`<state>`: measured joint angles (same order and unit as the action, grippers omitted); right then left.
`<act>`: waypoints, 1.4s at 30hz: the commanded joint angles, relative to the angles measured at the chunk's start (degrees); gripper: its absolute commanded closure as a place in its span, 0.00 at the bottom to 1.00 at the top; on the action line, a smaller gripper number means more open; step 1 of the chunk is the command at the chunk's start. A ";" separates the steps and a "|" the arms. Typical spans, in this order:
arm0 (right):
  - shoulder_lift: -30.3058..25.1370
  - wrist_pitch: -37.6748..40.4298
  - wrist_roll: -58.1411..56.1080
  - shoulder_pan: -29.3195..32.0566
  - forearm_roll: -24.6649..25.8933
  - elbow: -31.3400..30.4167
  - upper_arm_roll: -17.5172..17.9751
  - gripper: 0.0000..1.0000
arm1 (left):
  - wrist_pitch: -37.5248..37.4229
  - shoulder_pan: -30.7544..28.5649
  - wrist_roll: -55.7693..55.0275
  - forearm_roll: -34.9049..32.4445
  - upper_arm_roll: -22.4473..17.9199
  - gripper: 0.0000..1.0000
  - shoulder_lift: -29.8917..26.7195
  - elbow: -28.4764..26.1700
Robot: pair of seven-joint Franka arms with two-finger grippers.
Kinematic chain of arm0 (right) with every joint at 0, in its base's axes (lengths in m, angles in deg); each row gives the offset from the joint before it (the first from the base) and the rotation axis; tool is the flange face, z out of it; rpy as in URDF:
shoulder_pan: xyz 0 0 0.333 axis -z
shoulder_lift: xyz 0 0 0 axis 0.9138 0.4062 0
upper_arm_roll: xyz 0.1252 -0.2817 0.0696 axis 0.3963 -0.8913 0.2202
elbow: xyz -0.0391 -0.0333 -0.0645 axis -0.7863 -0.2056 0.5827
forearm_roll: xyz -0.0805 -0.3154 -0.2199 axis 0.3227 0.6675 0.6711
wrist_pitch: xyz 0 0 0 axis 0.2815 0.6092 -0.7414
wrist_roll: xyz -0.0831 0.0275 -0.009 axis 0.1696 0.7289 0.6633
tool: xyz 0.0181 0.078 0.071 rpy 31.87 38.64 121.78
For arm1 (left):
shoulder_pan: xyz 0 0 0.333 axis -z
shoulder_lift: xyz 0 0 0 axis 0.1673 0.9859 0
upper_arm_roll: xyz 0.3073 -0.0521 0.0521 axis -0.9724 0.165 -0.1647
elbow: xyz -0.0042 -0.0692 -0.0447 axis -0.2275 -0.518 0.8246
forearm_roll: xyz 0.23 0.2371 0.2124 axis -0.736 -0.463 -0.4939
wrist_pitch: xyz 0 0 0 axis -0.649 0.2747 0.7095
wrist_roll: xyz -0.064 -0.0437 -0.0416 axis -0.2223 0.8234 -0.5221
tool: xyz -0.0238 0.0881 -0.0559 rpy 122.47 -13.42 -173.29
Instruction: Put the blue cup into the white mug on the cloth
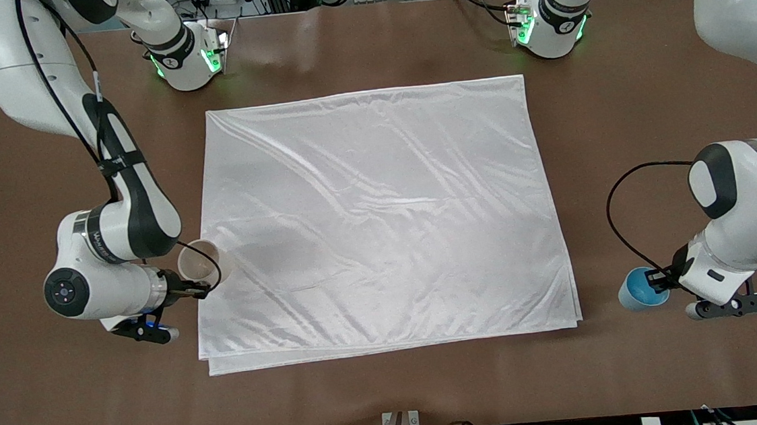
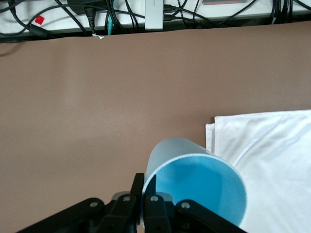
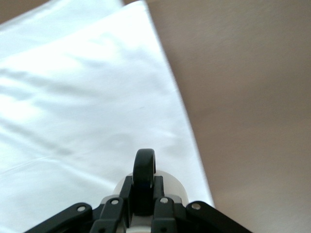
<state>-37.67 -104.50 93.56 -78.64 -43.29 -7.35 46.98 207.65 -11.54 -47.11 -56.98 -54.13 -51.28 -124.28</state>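
Observation:
The white mug (image 1: 197, 262) is at the edge of the cloth (image 1: 378, 212) at the right arm's end. My right gripper (image 1: 194, 292) is shut on its black loop handle (image 3: 144, 167). The right wrist view shows the gripper (image 3: 144, 190), the mug's body (image 3: 174, 187) and the cloth (image 3: 87, 97) under it. The blue cup (image 1: 640, 288) is over bare table off the cloth, at the left arm's end. My left gripper (image 1: 658, 278) is shut on its rim. In the left wrist view the gripper (image 2: 147, 183) pinches the cup's wall (image 2: 194, 182), one finger inside, with the cloth's doubled corner (image 2: 272, 155) beside it.
The brown table (image 1: 392, 387) shows bare all round the cloth. Both arm bases stand along the table's edge farthest from the front camera. Cables run along the table edge in the left wrist view (image 2: 97, 19). A small bracket (image 1: 400, 421) sits at the edge nearest the front camera.

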 commanded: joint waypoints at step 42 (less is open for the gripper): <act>6.88 -9.42 26.10 -13.32 4.86 0.86 -1.08 0.84 | -12.30 -4.24 2.11 4.21 6.11 1.00 -8.06 1.55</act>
<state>-31.47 -113.73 117.63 -91.49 -39.52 -7.47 46.25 196.80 -15.78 -40.43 -53.99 -50.35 -58.66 -123.24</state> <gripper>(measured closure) 0.806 0.965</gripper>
